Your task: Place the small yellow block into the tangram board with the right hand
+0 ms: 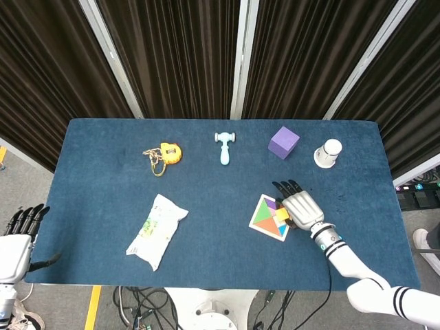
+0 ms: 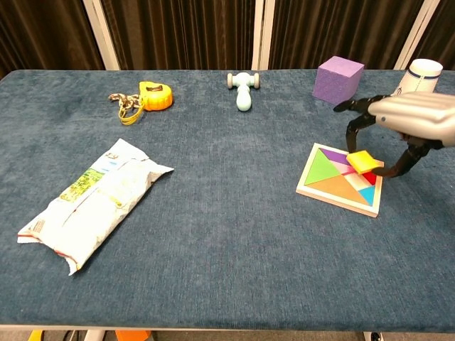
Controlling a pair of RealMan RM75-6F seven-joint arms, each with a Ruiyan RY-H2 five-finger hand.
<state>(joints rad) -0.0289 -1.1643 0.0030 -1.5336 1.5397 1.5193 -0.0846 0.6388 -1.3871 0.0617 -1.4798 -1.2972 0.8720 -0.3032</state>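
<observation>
My right hand (image 1: pixel 300 207) (image 2: pixel 409 121) pinches the small yellow block (image 2: pixel 362 161) (image 1: pixel 282 214) between thumb and a finger, just above the right part of the tangram board (image 2: pixel 334 181) (image 1: pixel 265 220). The board is a square wooden tray filled with coloured pieces, lying flat on the blue cloth. The block hangs tilted over the board's red piece; whether it touches is unclear. My left hand (image 1: pixel 17 240) hangs off the table's left edge in the head view, fingers spread, holding nothing.
A purple cube (image 2: pixel 339 79) and a white cup (image 2: pixel 419 77) stand behind the board. A light blue toy hammer (image 2: pixel 242 89), a yellow tape measure (image 2: pixel 155 96) and a white snack bag (image 2: pixel 92 199) lie further left on the blue table (image 2: pixel 213 256).
</observation>
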